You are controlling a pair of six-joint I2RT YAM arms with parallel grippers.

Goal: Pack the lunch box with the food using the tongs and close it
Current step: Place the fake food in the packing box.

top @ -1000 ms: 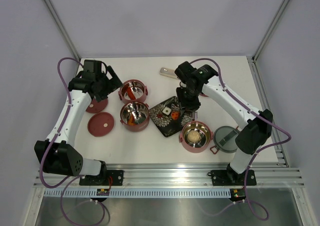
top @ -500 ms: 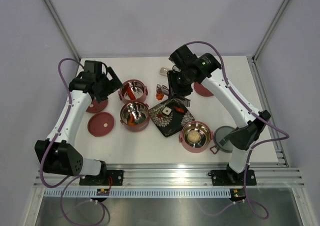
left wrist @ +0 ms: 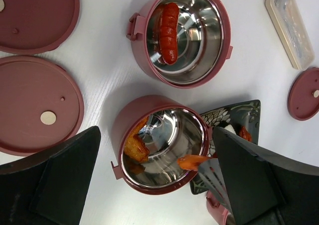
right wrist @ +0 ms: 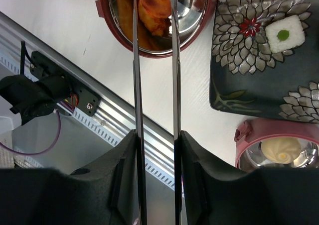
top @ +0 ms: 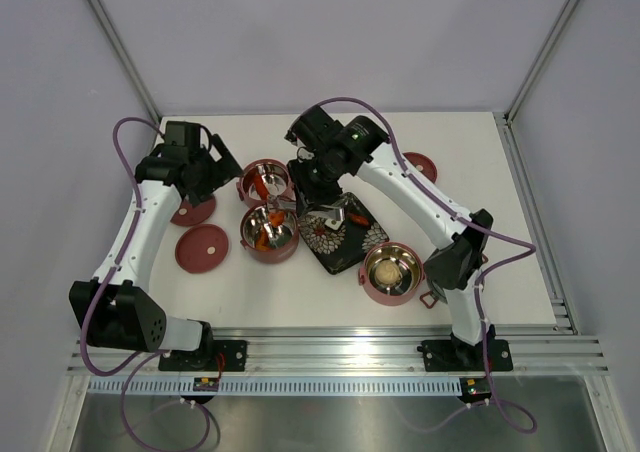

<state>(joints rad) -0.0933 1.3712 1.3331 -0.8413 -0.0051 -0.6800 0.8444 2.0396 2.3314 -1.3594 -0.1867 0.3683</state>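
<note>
White table (top: pixel 300 294), tongs (right wrist: pixel 135 85) over bowl (left wrist: pixel 117 130)

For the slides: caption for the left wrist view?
Tongs hold an orange chunk over the lower bowl; a red stick lies in the upper bowl.

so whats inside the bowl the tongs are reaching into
orange chunks against one wall of the bowl, plus an orange stick at the tongs' tips near the rim. anything under those is hidden
</note>
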